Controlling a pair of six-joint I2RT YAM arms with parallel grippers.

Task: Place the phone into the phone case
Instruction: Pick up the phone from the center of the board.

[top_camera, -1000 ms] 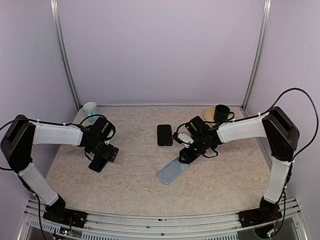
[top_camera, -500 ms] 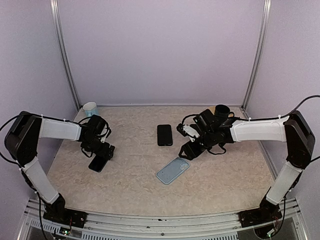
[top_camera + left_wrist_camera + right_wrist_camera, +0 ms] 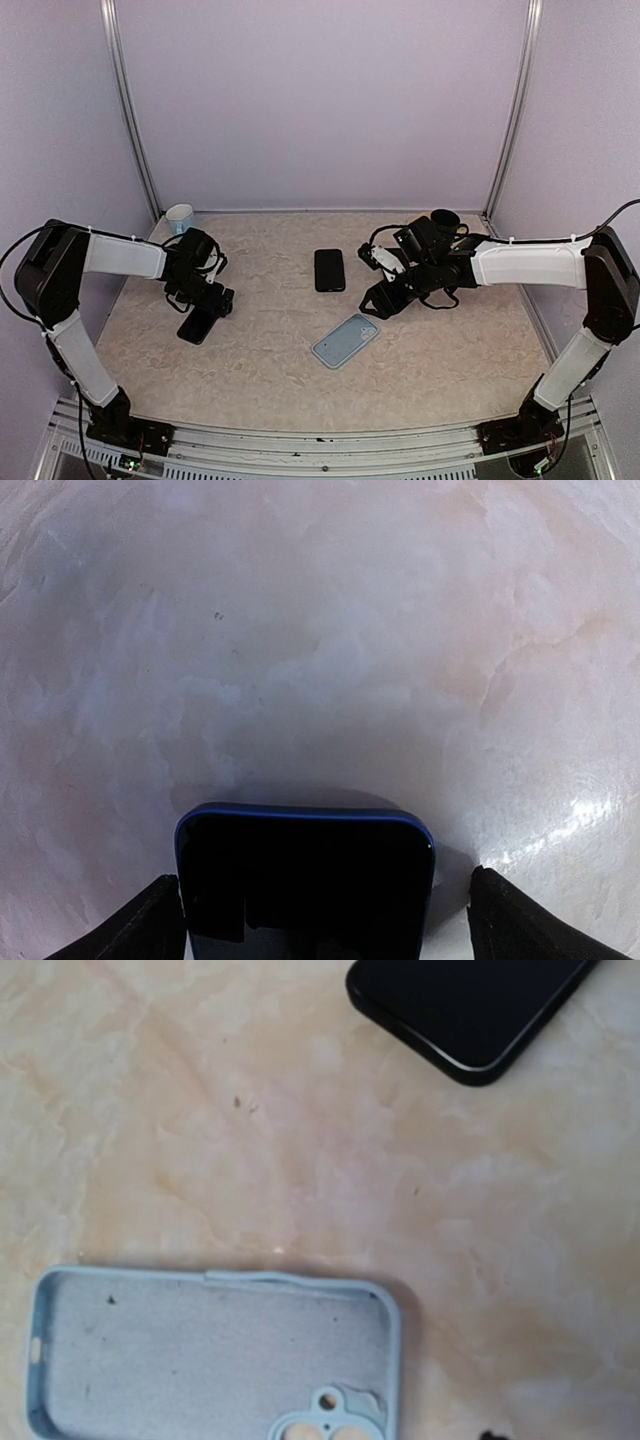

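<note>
Top external: surface [image 3: 270, 370] carries two phones and one case. Blue-rimmed phone [image 3: 305, 885] lies flat at left, screen dark, directly under the left arm's wrist. Left fingers [image 3: 150, 925] stand wide apart, one on each side of this phone's long edges. The finger on the view's left sits right against the rim, though contact cannot be confirmed. The other stands off with a visible strip of surface between, so nothing is gripped. Black phone [image 3: 329, 270] lies flat near the middle, screen dark, well apart from both arms' fingers. Case [image 3: 345, 340] is light blue and lies on a diagonal nearer the front, hollow side up, with nothing in it. Right wrist view shows its grey lining with a few dark specks, and the camera cut-out at the end toward the right of that view. One corner of the black phone shows at upper right there, separated from the case by bare surface. Right fingers [image 3: 378, 300] hang well above the surface just beyond the case's far right end, between it and the black phone, touching neither. Their own camera barely shows them, but they stand more than half open, and nothing is seen held. Pale blue cup [image 3: 180, 216] stands upright at back left and dark mug [image 3: 443, 224] at back right; contents of both cannot be seen.
</note>
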